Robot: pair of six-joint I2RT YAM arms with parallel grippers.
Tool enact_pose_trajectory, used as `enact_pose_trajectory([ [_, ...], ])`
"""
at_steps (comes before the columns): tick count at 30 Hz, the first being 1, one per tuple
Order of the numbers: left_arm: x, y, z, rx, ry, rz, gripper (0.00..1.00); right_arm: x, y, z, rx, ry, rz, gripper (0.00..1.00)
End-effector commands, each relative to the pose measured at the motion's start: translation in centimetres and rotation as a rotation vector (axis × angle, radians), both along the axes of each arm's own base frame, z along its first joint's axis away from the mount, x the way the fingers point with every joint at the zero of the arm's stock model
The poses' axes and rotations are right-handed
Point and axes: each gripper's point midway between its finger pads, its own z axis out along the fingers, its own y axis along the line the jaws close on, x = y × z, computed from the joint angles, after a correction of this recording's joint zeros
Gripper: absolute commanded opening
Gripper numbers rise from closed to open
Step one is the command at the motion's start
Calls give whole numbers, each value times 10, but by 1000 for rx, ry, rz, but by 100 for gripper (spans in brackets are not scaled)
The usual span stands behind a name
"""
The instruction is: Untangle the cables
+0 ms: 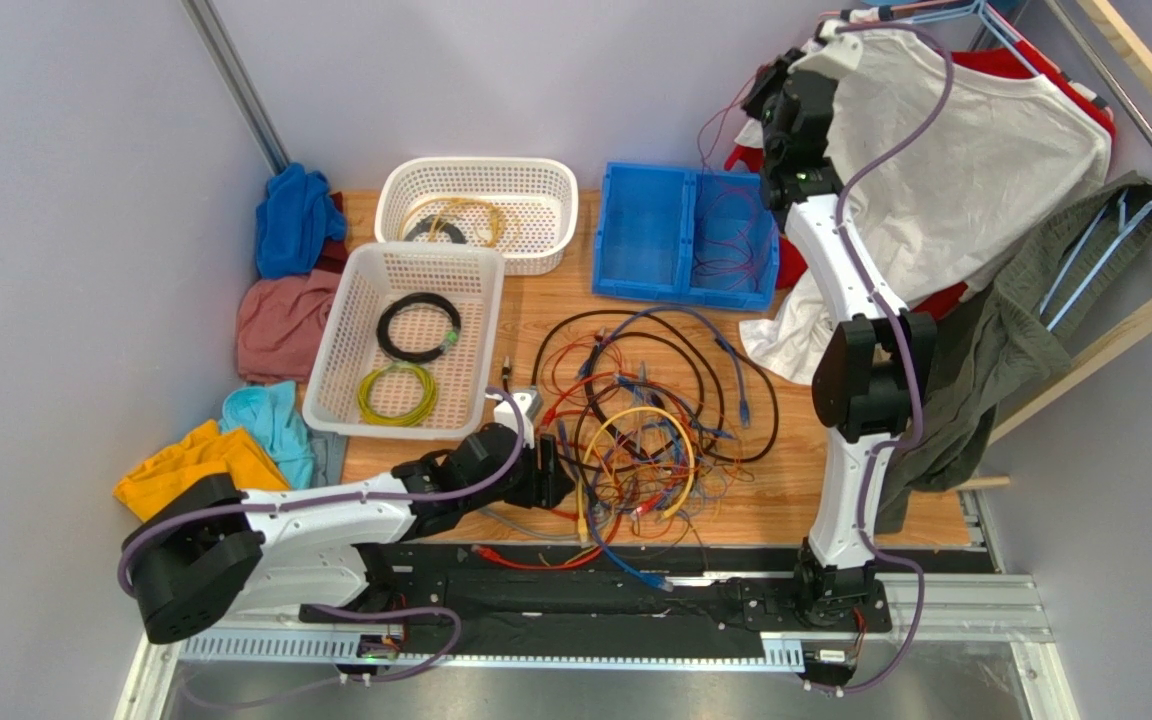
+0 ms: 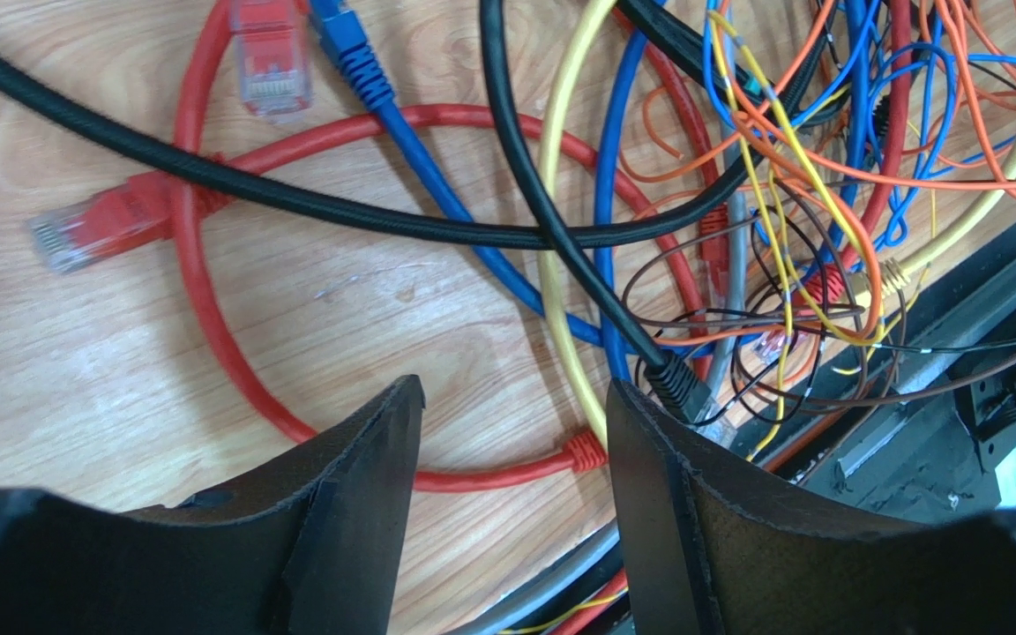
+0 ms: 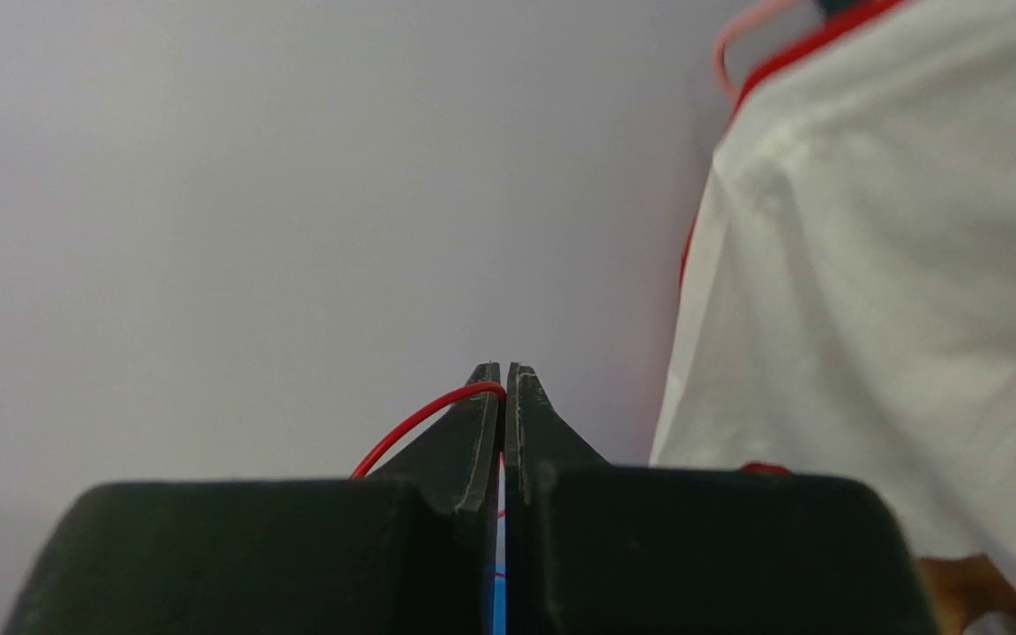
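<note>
Jaws of the left gripper (image 2: 513, 397) stand apart over a red patch cable (image 2: 195, 304) among the cables (image 1: 642, 420) sprawled on the counter (image 1: 530, 323) before the blue crate (image 1: 684, 233); the right gripper's (image 3: 503, 377), high above that crate, pinch a thin red wire (image 3: 407, 426), seemingly to lift it clear.

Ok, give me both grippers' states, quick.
The left gripper: open over the cables, holding nothing.
The right gripper: shut on a thin red wire.

I log thin tangled cables (image 1: 642, 428): red, orange, yellow, black, blue | pale wood-grain table (image 1: 545, 300) beneath them | white lattice plastic basket (image 1: 334, 353) to their left | blue plastic bin (image 1: 642, 225) behind them
</note>
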Motion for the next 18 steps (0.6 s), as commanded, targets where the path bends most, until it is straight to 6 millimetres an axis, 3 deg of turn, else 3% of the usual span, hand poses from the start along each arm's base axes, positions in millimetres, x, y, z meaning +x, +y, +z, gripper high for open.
enact_pose_trajectory([
  [1,7,-24,23,-87,-34,-38,61,11,12,-58,15,77,32,0],
  [8,7,-27,26,-106,-37,-44,61,-2,17,-125,-18,231,23,0],
  [12,6,-27,27,-122,-34,-42,61,-20,13,-144,-32,268,-7,0],
  [15,5,-27,27,-127,-33,-43,61,-31,6,-146,-50,287,-42,0],
  [18,4,-27,27,-132,-31,-42,60,-37,-16,-166,-141,396,-170,0],
])
